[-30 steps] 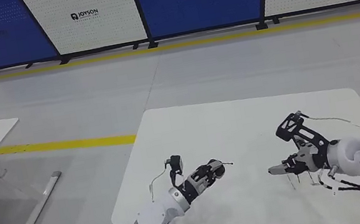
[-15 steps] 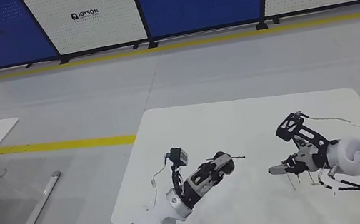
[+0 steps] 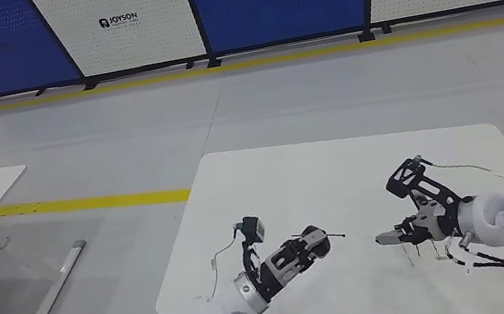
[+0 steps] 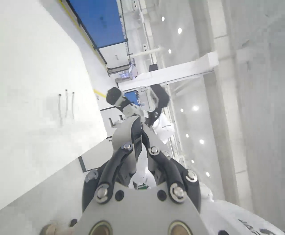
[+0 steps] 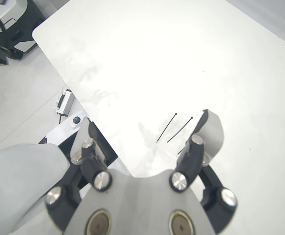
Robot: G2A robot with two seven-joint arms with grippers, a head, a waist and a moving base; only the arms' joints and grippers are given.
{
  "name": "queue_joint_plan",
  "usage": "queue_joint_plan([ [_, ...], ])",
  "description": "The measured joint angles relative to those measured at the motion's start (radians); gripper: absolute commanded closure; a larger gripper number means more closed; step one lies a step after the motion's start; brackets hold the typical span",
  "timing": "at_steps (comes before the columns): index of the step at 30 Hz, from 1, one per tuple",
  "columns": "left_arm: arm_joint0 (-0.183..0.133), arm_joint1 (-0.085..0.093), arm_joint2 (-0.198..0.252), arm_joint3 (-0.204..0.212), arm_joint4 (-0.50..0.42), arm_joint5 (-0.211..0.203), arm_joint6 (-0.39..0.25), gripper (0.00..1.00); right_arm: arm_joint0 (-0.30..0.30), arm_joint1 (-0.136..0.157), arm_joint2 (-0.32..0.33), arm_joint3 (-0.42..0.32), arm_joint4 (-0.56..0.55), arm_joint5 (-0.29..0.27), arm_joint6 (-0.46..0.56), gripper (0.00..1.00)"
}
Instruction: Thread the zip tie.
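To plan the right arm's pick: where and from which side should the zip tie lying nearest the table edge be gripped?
Probably mid-strap, from straight above, closing across its width. The zip tie lies flat and thin on the table, so no sideways approach gets under it; the open right gripper hangs over it.

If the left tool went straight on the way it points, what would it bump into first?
Most likely the right tool. The left tool, shut on a thin zip tie, points across the table at it, with only air between. Whether their heights match is unclear.
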Motion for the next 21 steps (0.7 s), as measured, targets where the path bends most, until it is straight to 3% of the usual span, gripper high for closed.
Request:
queue_joint_plan([
  [4,-0.053,-0.006,0.035,0.1,-0.027,0.032,-0.006,1.0,0.0,0.0,0.0,0.0,0.0,0.0,0.0,0.0],
  [8,-0.087,-0.005,0.057,0.159,-0.012,0.052,-0.052,1.0,0.0,0.0,0.0,0.0,0.0,0.0,0.0,0.0],
  [16,-0.09,-0.004,0.061,0.161,-0.005,0.052,-0.061,1.0,-0.001,0.0,0.0,0.0,0.002,-0.001,-0.002,0.0],
  [19,-0.09,-0.004,0.061,0.161,-0.005,0.052,-0.061,1.0,-0.006,0.002,0.012,0.016,0.056,-0.031,-0.015,0.0],
  [21,-0.09,-0.004,0.061,0.161,-0.005,0.052,-0.061,1.0,0.002,0.007,0.028,0.042,0.089,-0.021,0.03,0.0],
])
